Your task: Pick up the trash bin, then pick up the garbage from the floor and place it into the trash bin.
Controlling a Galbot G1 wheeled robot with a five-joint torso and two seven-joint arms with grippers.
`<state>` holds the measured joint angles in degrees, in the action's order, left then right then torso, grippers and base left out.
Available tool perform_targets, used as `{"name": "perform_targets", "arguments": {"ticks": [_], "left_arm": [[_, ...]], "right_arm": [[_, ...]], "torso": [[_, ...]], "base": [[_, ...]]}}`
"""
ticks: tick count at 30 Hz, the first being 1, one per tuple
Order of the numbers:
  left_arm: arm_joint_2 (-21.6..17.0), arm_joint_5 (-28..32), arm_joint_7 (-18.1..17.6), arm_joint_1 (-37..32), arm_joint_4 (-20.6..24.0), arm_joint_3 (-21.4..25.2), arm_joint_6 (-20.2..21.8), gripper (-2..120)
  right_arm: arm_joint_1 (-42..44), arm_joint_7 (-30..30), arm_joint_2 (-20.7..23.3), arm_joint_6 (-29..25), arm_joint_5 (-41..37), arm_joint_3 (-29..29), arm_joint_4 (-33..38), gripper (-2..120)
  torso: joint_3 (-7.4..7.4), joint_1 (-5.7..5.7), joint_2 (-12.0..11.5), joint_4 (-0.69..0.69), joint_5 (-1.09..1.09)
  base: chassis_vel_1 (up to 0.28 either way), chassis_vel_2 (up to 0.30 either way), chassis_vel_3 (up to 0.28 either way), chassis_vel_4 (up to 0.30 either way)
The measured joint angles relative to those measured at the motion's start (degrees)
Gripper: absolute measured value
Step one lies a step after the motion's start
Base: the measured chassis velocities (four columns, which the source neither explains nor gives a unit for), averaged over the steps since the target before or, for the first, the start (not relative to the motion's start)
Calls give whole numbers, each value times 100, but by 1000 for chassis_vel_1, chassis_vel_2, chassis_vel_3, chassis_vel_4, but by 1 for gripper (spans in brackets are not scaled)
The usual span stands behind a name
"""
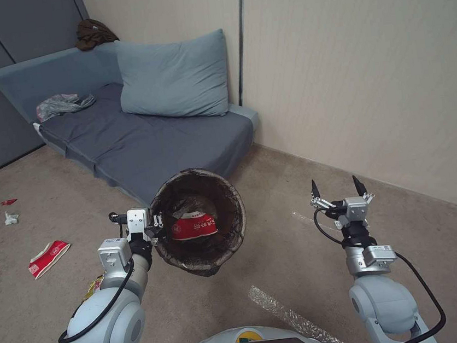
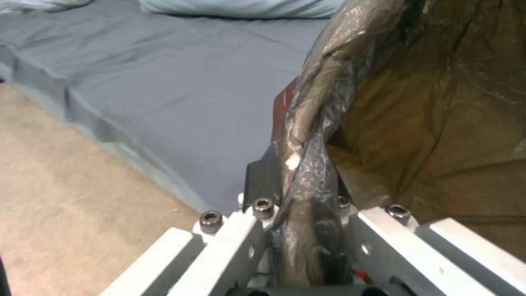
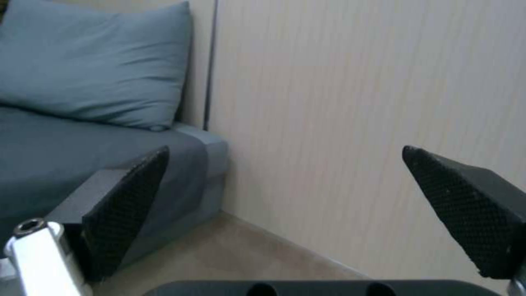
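My left gripper (image 1: 157, 229) is shut on the rim of the trash bin (image 1: 225, 194) and holds it off the floor, tilted with its mouth toward me. The dark liner (image 2: 312, 135) is pinched between the left fingers. A red-and-white wrapper (image 1: 193, 226) lies inside the bin. On the floor to the left lie more garbage pieces: a red-and-white wrapper (image 1: 48, 257), a white tissue (image 1: 11, 218), a small red scrap (image 1: 8, 202) and a yellow snack bag (image 1: 92, 286) beside my left arm. My right gripper (image 1: 337, 186) hangs open and empty at the right, its fingertips (image 3: 131, 189) wide apart.
A grey-blue sofa bed (image 1: 147, 136) with a pillow (image 1: 174, 78) stands straight ahead against the wall (image 1: 372, 78). A grey plastic bag (image 1: 61, 105) lies on it. A clear plastic strip (image 1: 294, 312) lies on the floor near my base. Bare carpet extends to the right.
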<state>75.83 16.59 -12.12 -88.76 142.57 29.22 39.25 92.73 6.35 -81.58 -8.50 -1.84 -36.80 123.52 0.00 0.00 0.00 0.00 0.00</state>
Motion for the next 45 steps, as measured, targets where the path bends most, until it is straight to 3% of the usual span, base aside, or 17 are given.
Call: {"name": "perform_targets", "arguments": {"ticks": [45], "left_arm": [[14, 197, -95, 34, -26, 27, -1, 0]], "right_arm": [[-22, -17, -36, -4, 21, 26, -66, 100]], "torso": [[0, 0, 0, -1, 0]], "base": [[77, 78, 76, 79]]}}
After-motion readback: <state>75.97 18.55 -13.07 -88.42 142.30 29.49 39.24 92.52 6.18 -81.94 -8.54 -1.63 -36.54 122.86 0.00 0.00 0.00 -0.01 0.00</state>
